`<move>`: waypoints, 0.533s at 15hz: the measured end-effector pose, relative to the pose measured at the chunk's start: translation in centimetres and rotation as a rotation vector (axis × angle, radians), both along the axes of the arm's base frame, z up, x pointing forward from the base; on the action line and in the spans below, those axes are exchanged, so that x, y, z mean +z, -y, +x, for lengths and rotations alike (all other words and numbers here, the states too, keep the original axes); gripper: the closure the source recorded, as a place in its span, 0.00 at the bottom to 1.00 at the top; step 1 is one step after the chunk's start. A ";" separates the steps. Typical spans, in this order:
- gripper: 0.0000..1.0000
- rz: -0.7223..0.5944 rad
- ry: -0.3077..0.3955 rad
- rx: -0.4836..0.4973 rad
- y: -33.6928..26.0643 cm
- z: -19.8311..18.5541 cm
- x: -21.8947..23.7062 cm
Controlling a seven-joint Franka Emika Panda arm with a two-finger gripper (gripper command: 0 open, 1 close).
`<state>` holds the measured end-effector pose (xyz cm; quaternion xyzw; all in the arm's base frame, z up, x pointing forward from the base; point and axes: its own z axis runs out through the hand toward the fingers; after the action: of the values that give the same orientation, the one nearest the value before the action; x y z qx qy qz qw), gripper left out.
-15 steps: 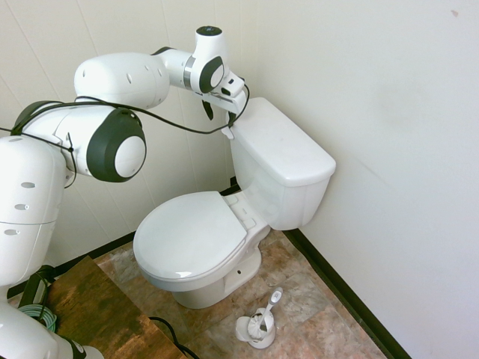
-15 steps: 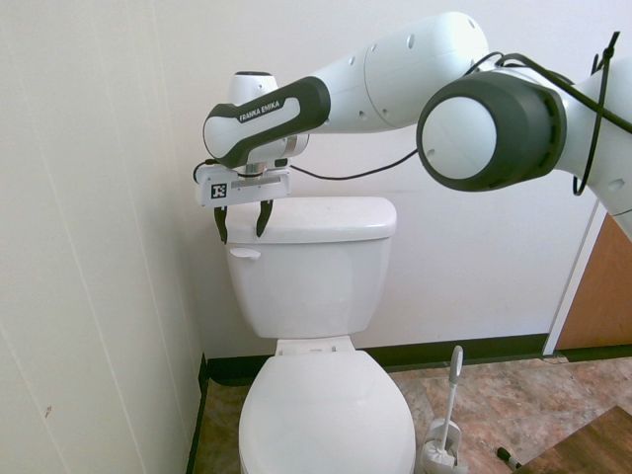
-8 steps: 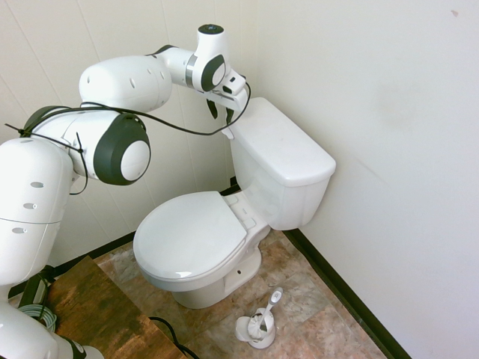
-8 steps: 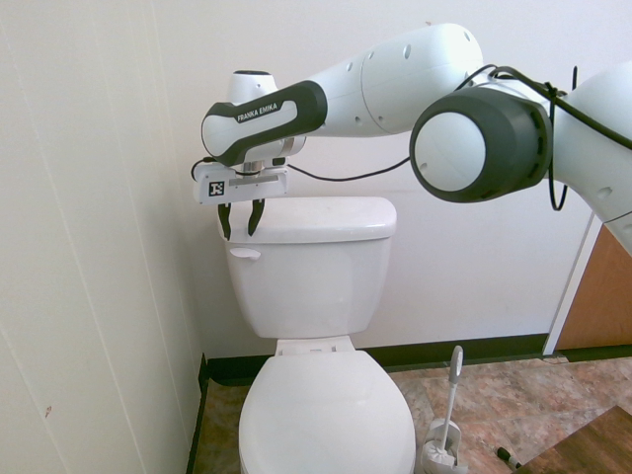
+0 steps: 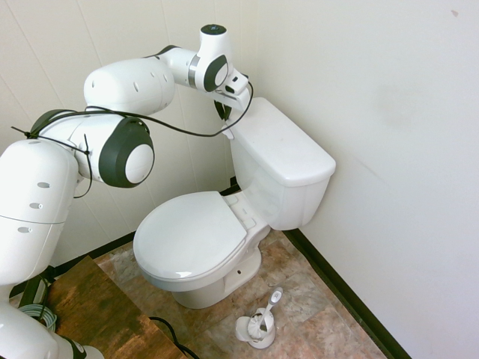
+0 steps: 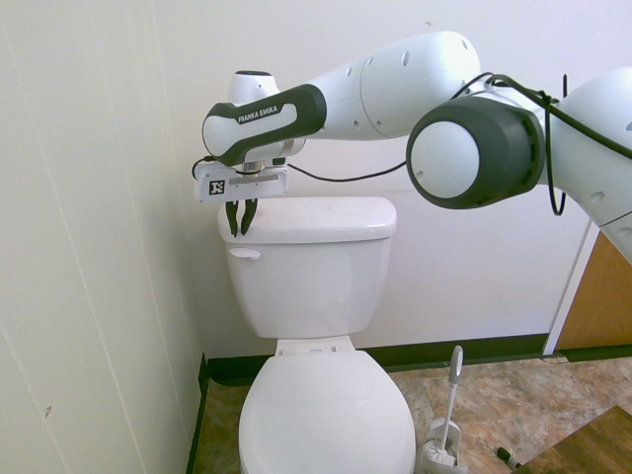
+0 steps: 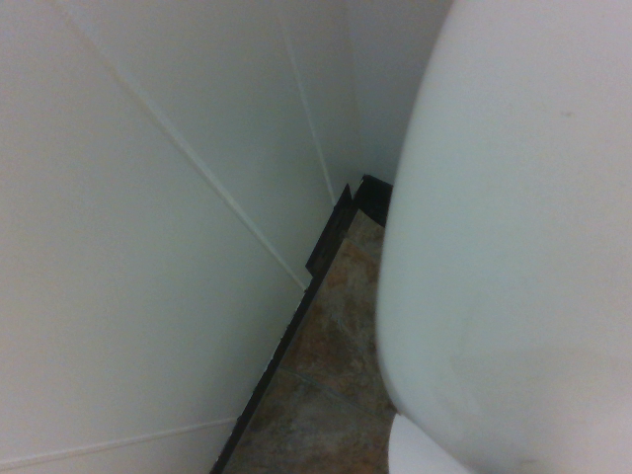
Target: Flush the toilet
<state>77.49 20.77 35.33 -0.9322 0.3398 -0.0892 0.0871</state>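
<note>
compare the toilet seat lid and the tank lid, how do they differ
The seat lid is oval and rounded; the tank lid is a flat rectangular slab. The seat lid sits low over the bowl; the tank lid sits higher, on the tank by the wall. Both are glossy white and closed on the toilet.

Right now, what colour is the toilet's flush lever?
White, matching the tank. The flush lever shows best in the second exterior view, just below the gripper.

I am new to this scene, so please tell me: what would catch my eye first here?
The big white toilet in the corner, its seat lid down. The gripper hangs above the small flush lever at the tank's corner, fingers nearly together. A toilet brush stands on the floor beside the bowl.
</note>
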 end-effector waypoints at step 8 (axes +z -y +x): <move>1.00 0.051 -0.008 -0.011 -0.4 0.5 -4.2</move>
<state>77.95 21.21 31.16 -0.9281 0.3475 -0.0774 0.1088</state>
